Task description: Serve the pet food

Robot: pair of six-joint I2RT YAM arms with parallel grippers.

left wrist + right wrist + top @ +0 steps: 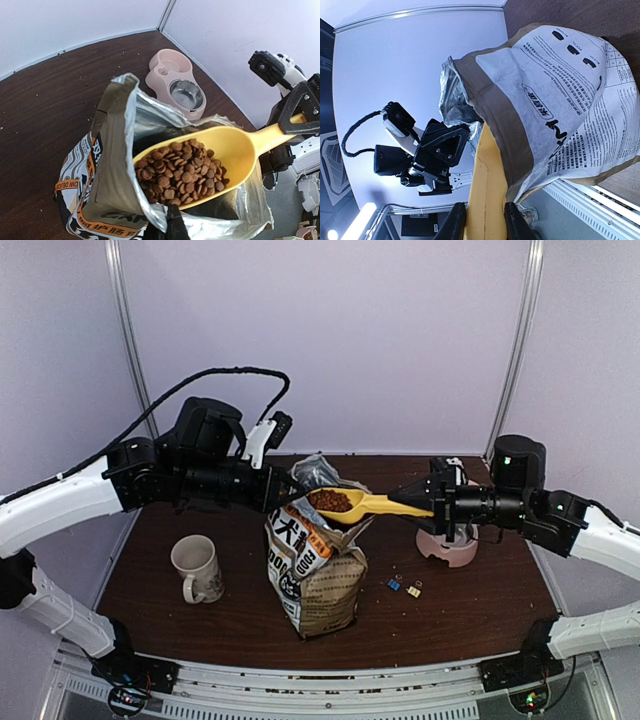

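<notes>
The brown paper bag point(315, 575) stands open mid-table; it also shows in the left wrist view point(107, 165) and the right wrist view point(560, 105). My left gripper point(283, 490) is shut on the bag's foil rim point(165, 212). My right gripper point(425, 502) is shut on the handle of a yellow scoop point(365, 505), seen edge-on between its fingers point(485, 200). The scoop point(235, 150) sits level at the bag's mouth, filled with reddish-brown kibble point(182, 172), which also shows in the top view point(330, 501). A pink pet bowl point(177, 85) with a steel insert stands to the right point(447, 545).
A white mug point(197, 568) stands left of the bag. Two small clips point(404, 587) lie right of the bag. Pale crumbs are scattered on the brown table point(45, 100). Purple walls close the back and sides.
</notes>
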